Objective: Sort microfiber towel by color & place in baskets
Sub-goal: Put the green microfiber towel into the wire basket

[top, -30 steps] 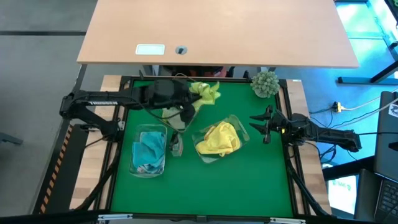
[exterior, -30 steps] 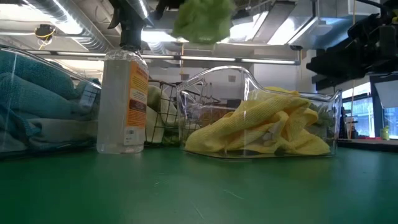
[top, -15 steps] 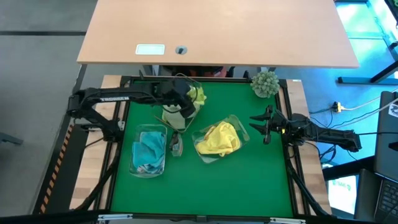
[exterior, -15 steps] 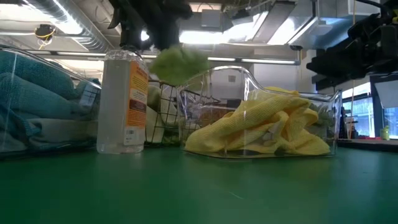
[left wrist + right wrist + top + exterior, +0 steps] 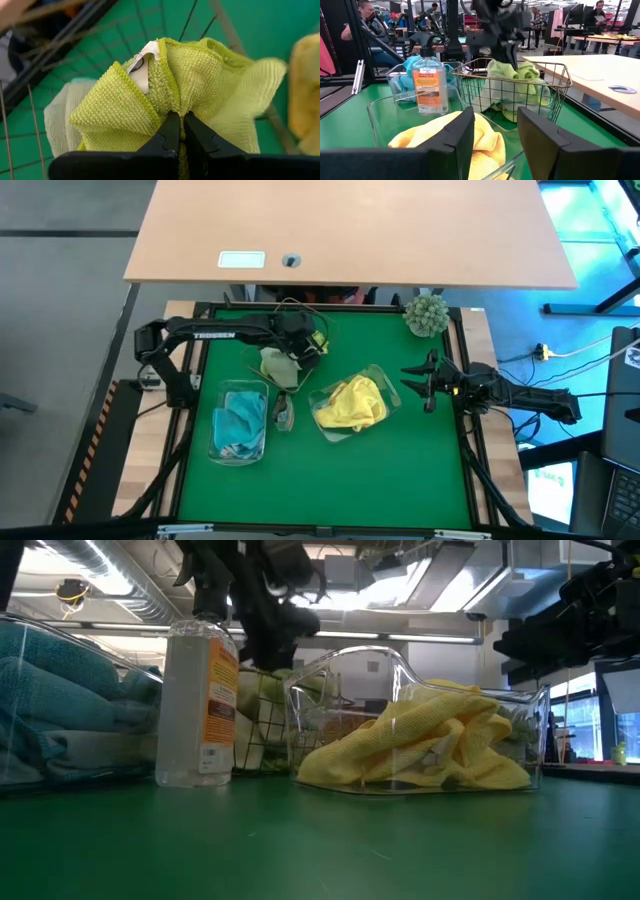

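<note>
The left gripper [image 5: 177, 131], clamped on the lime towel [image 5: 170, 95], is down inside the wire basket [image 5: 512, 95] near the table's far edge — release low so it drops inside — while the right gripper [image 5: 428, 387], fingers apart, waits by the right edge.

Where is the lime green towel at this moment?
The lime green towel is pinched in the left pincer, inside the wire mesh basket at the table's back left in the high view, just behind the spray bottle.
</note>
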### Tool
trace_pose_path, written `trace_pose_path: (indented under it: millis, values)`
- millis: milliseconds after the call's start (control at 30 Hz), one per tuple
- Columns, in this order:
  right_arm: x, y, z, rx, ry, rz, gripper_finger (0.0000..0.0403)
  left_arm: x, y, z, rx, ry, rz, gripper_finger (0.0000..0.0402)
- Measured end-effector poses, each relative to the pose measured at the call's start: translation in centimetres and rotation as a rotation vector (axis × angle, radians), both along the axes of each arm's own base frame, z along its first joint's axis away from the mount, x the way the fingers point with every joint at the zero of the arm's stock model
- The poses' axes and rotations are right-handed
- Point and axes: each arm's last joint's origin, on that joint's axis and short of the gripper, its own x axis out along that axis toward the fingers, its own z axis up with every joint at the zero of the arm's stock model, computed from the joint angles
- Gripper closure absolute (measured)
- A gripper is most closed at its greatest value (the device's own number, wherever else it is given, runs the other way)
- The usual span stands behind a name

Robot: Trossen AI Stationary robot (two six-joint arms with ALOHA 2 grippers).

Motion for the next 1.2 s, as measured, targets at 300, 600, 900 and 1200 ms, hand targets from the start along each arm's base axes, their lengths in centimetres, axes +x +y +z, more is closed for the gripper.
trace_pose_path:
  millis: [300,600,900,1200]
  values:
    - [0.0,0.0,0.0,0.0,0.0,0.0,0.0256,0.5,0.6,-3.0,-0.035,0.121,0.014,0.0397]
    - [0.0,0.0,0.0,0.0,0.001,0.0,0.0256,0.7,0.7,-3.4,-0.037,0.13,0.02,0.0367]
    - [0.0,0.0,0.0,0.0,0.0,0.0,0.0256,0.7,0.5,-3.3,-0.071,0.116,0.001,0.0284]
    - [0.0,0.0,0.0,0.0,0.001,0.0,0.0256,0.1,0.2,-2.0,-0.1,0.106,-0.023,0.0249]
